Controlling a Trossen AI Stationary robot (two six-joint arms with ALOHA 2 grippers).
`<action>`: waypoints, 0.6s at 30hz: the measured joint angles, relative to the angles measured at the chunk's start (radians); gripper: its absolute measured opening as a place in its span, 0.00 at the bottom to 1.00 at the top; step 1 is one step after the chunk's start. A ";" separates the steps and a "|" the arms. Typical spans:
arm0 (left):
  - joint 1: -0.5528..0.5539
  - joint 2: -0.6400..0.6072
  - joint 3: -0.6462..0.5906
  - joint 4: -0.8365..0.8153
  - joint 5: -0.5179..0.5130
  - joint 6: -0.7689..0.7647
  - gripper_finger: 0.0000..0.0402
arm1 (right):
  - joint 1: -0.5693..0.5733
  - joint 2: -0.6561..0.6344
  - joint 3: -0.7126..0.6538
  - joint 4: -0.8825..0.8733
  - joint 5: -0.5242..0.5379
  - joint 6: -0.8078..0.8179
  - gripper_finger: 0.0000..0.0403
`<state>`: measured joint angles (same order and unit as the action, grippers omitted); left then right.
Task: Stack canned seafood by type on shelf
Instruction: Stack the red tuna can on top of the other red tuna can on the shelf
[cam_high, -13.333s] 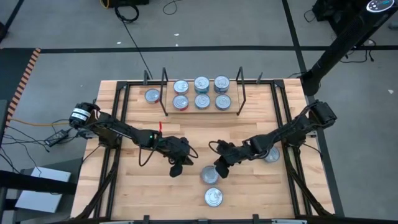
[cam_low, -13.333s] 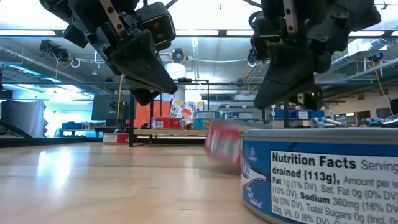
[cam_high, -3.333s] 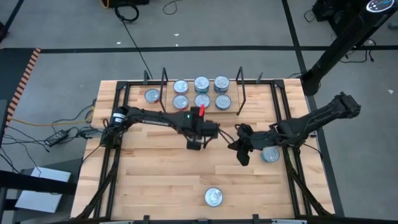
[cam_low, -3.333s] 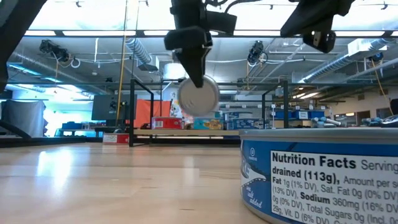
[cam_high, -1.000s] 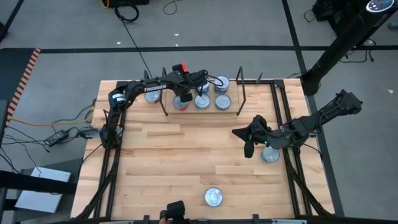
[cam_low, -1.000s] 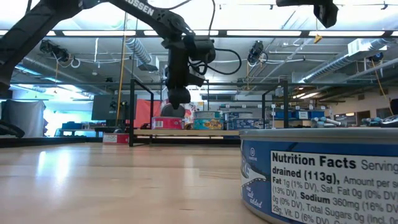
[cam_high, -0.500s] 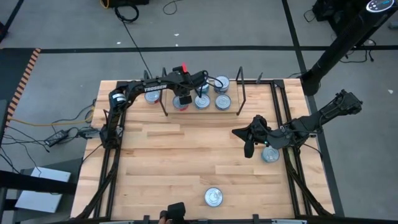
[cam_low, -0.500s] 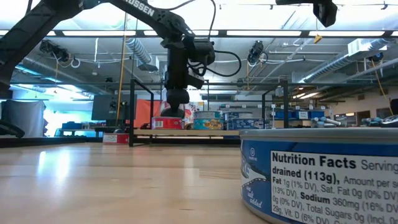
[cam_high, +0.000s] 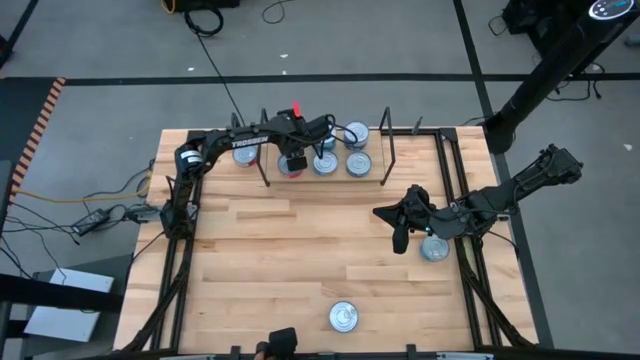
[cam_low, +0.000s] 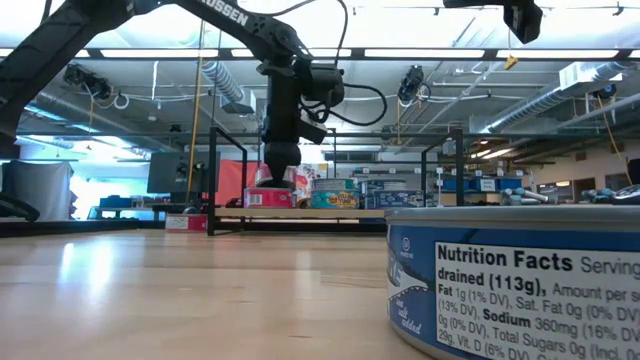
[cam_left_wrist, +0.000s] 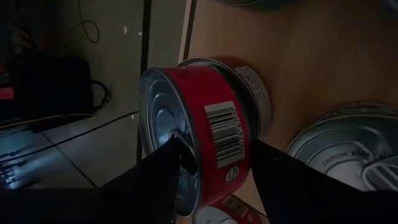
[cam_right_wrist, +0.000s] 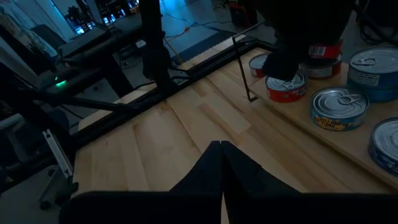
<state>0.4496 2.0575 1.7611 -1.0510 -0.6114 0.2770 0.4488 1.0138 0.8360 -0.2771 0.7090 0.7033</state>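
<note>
My left gripper (cam_high: 293, 161) reaches over the left end of the shelf (cam_high: 335, 180) and is shut on a red tin (cam_left_wrist: 205, 130). Under that tin stands another red tin (cam_left_wrist: 252, 78) on the shelf board. Blue tins (cam_high: 357, 163) stand on the board beside them, lids up. My right gripper (cam_high: 400, 238) hangs shut and empty above the table's right half. Loose tins (cam_high: 433, 249) lie at the near edge (cam_high: 343, 317), beside the right arm and left of the shelf (cam_high: 245, 154). My left gripper pinches the red tin by its two flat faces, one finger on the silver lid (cam_left_wrist: 176, 151) and the other at the bottom face (cam_left_wrist: 254, 149). The fingers slant down from above. The tin is tilted on edge, its lower side against the tin below.
Upright black wire frames (cam_high: 388, 150) close both ends of the shelf. Black rails (cam_high: 452, 190) run along the table's left and right sides. Bare wood lies in the table's middle. In the low view a blue tin (cam_low: 510, 285) fills the near right.
My left gripper has moved over to the shelf's left end and turned far with the red tin. The right arm has moved up and aside.
</note>
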 joint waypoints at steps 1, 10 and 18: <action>0.000 0.000 0.000 0.000 0.003 0.000 0.48 | 0.000 0.000 0.000 0.000 0.000 0.000 0.02; -0.005 0.000 0.000 0.004 0.006 0.004 0.48 | 0.000 0.000 0.000 0.028 0.000 -0.024 0.02; -0.004 -0.001 0.000 0.005 0.019 0.005 0.48 | 0.000 0.000 0.000 0.040 0.000 -0.034 0.02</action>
<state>0.4453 2.0564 1.7611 -1.0455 -0.5923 0.2818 0.4492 1.0138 0.8360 -0.2375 0.7086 0.6689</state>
